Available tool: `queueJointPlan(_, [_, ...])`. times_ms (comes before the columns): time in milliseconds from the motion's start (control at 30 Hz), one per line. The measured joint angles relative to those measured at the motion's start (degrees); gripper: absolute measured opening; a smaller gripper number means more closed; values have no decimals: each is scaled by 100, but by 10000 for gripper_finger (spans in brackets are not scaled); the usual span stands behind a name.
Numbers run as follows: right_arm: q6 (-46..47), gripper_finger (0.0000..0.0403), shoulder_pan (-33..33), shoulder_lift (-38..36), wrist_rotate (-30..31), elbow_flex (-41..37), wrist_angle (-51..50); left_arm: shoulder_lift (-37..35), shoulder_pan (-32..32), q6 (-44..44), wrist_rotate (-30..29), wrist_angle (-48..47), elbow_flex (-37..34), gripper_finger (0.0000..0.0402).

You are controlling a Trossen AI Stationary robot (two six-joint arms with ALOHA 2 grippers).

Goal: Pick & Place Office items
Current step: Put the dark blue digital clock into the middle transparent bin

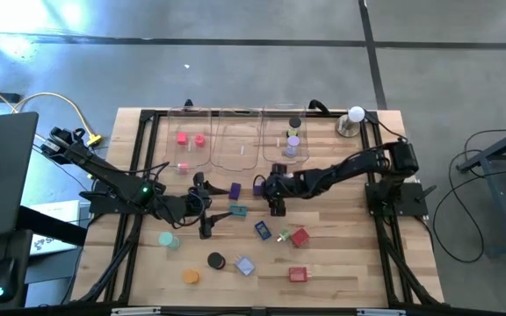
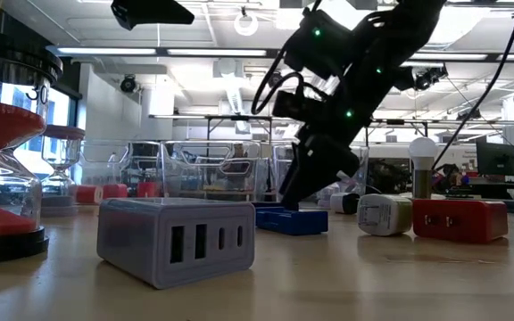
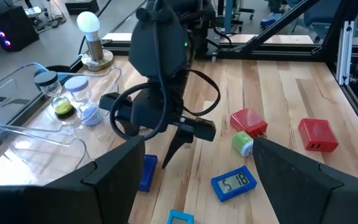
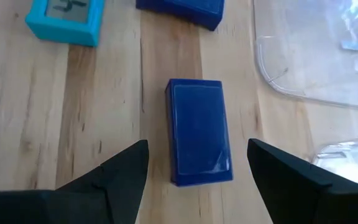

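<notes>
- The dark blue block [image 4: 199, 130] lies flat on the counter [image 1: 341, 263], right under the right end effector [image 4: 197, 171]. The two fingers are spread wide with one on each long side of the block, and they are not touching it. I think this arm is lined up to pinch the block across its short width.
- In the high view the right end effector [image 1: 275, 197] sits near the middle of the counter, just in front of the clear trays [image 1: 240, 145].
- A teal clock [image 4: 67, 18] and another blue piece [image 4: 182, 9] lie close past the block, and a tray edge curves in just beside it. So there is some room on both sides of the block, but not lots on the tray side.
- The left end effector [image 1: 207, 224] is near the middle too, close to the other arm. It is open and holds nothing.
- The two arms are close, so they could bump if both move at once.
- More pieces sit toward the front of the counter: a blue clock [image 3: 235, 183], a red block [image 3: 317, 135], a black disc [image 1: 215, 261] and an orange disc [image 1: 190, 276].
- Some trays already hold pieces, like the pink ones [image 1: 190, 139].
- A white bulb on a base [image 1: 355, 118] stands at the far corner, well apart.
</notes>
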Motion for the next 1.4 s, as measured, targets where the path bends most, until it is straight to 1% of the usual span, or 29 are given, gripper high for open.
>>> queueJointPlan(233, [-1,262,-176,0,-273,0,-51,0,7,2,-2,0,0,291])
queueJointPlan(667, [-2,262,-207,0,-485,0,-114,0,7,0,-1,0,0,291])
queueJointPlan(767, [-2,262,-205,0,-382,-1,-116,0,7,0,0,0,0,291])
queueJointPlan(967, [-25,262,-89,-68,34,-2,-70,0,7,0,-2,-3,0,291])
queueJointPlan(1233, [-55,262,338,-76,56,85,-64,0,7,-1,0,-49,-7,291])
queueJointPlan(1333, [93,262,515,-74,77,145,-118,0,7,-2,-2,-68,-7,291])
queueJointPlan(1400, [274,262,622,-74,195,279,-230,0,7,-2,0,-82,-7,291])
